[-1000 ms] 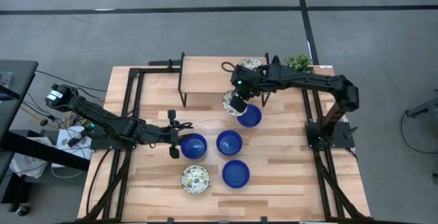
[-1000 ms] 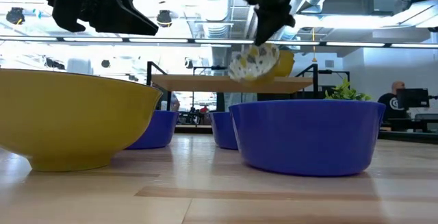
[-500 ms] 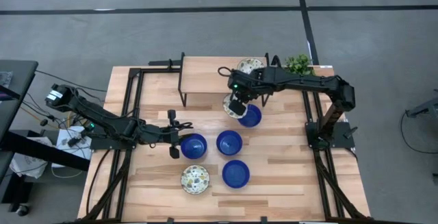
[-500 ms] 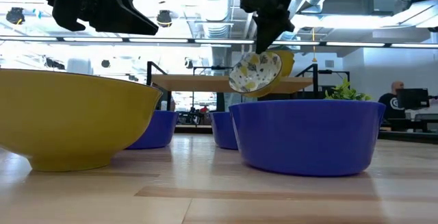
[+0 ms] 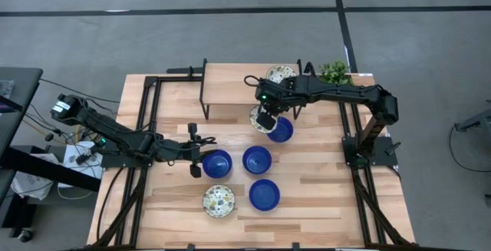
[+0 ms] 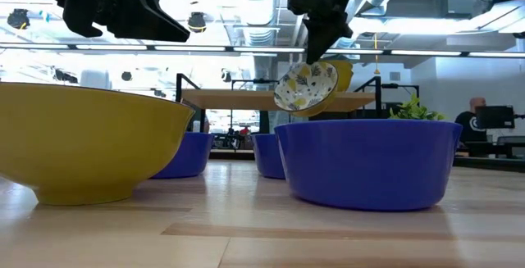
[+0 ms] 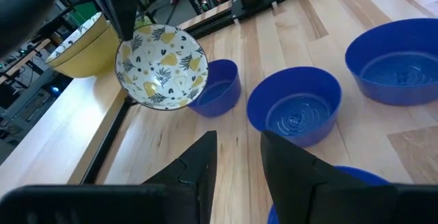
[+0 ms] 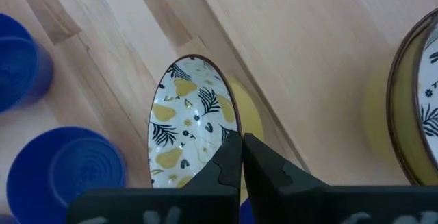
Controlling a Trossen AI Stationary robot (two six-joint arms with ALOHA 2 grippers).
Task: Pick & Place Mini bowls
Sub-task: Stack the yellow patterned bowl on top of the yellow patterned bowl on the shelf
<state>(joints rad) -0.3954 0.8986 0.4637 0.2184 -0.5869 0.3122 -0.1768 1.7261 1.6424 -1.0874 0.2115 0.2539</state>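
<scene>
My right gripper (image 5: 265,117) is shut on a white leaf-patterned mini bowl (image 6: 306,86) with a yellow outside, held in the air beside the raised shelf (image 5: 234,88). A second patterned bowl (image 5: 280,73) stands on that shelf, and a third (image 5: 219,201) sits on its base near the table's front. Several blue bowls stand on their bases on the table: (image 5: 281,130), (image 5: 257,160), (image 5: 217,163), (image 5: 264,195). My left gripper (image 5: 201,151) hangs open above the table, just left of the blue bowl (image 7: 294,111), touching nothing. My right gripper pinches the patterned bowl's rim (image 8: 229,133), one finger (image 8: 226,161) on the patterned inside and the other on the yellow outside. The fingers slant steeply down from above. The bowl hangs below them tipped on edge, clear of table and shelf.
A small green plant (image 5: 334,71) stands at the far right corner. Black frame rails (image 5: 149,120) run along both table sides. Bare wood lies at the front right (image 5: 322,189). Beyond the table a person (image 6: 474,120) sits in the room.
My right gripper has shifted slightly toward the table's left edge and down with the patterned bowl, which has settled tipped on edge below the fingers. Over the last half second it has kept still.
</scene>
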